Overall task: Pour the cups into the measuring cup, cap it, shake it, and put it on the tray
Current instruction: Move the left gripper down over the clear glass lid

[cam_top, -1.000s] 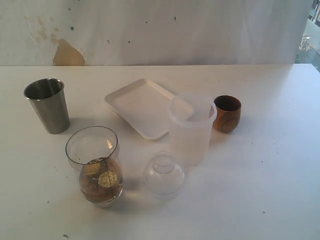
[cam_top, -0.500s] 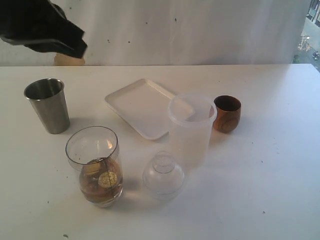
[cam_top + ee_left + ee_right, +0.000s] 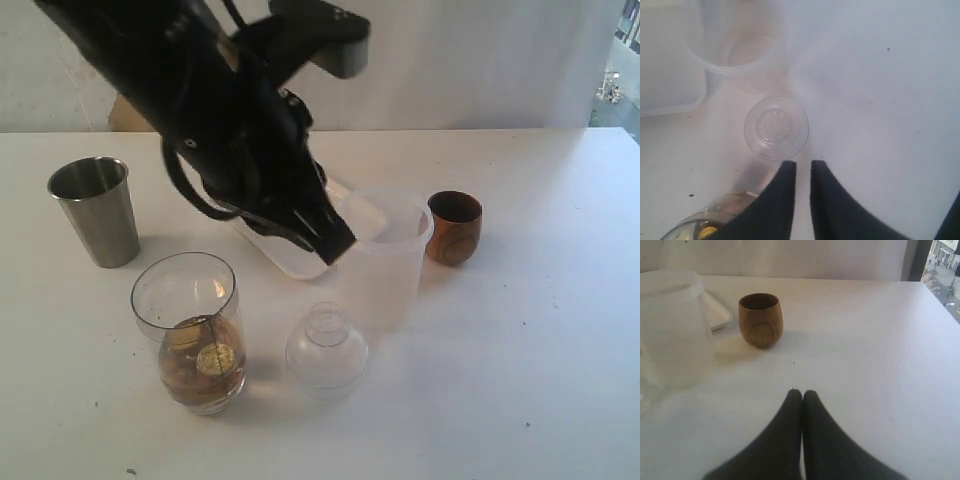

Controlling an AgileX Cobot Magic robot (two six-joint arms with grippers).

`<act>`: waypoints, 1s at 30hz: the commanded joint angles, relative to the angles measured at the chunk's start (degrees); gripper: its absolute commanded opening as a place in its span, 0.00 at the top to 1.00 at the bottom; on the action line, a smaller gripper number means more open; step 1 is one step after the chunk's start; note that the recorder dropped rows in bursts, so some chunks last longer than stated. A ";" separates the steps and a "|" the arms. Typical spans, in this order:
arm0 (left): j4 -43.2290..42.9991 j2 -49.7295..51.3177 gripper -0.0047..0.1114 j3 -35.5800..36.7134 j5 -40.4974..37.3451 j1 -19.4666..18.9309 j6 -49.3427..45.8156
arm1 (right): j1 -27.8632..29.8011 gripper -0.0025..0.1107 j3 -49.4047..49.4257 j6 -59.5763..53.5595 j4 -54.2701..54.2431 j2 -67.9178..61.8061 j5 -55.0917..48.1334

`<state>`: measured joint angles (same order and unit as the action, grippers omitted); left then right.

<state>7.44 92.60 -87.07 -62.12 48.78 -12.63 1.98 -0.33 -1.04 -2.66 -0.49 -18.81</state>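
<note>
One measuring cup (image 3: 190, 330): nearest to the front on the bench (image 3: 520, 350). It stands upright and is clear, with a black vertical scale. Its lower part holds brown liquid with pale yellow round pieces. The left wrist view cuts it off and shows only part of its rim.
Dome cap (image 3: 326, 350): clear, sitting on the bench just beside the measuring cup, apart from it. Its outline is hard to follow against the white surface.
Left gripper (image 3: 802, 172): the fingers are spread a little, with bench showing in the narrow gap and nothing between them. It hangs above the bench, and the dome cap is just ahead of the tips.
Right gripper (image 3: 797, 392): the fingers are pressed together, with nothing held. The exterior view does not show it.
Frosted tub (image 3: 385, 270): behind the dome cap, with an open mouth. The left gripper tip overlaps its rim.
Steel tumbler (image 3: 95, 212): on the left, well apart from the rest. Its contents cannot be seen.
Wooden cup (image 3: 455, 228): just beside the tub on the right. Its inside is dark, so I cannot tell the contents.
Tray (image 3: 295, 262): white, mostly hidden by the left arm (image 3: 220, 120). Only its near corner and part of its right side show.
Wall (image 3: 480, 60): pale, behind the bench and partly covered by the arm.
</note>
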 commanded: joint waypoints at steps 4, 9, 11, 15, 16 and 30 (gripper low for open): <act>-2.00 6.77 0.46 -2.70 -0.96 1.31 1.84 | -0.21 0.98 0.33 0.23 0.12 0.34 0.42; -2.02 10.01 0.41 -2.83 -1.33 1.68 0.45 | -0.21 0.98 0.33 0.23 0.12 0.34 0.42; -2.02 11.95 0.41 -2.83 -1.86 1.68 0.31 | -0.21 0.98 0.33 0.23 0.12 0.34 0.42; -2.02 14.49 0.41 -2.83 -1.94 1.68 0.31 | -0.21 0.98 0.33 0.23 0.12 0.34 0.42; -2.02 14.95 0.41 -2.83 -1.84 1.68 0.31 | -0.21 0.98 0.33 0.23 0.12 0.34 0.42; -9.04 21.15 0.41 -2.83 6.44 1.89 6.45 | -0.21 0.98 0.33 0.23 0.12 0.34 0.42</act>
<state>0.79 113.94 -89.50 -56.49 50.26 -8.62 1.98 -0.33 -1.04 -2.66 -0.49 -18.81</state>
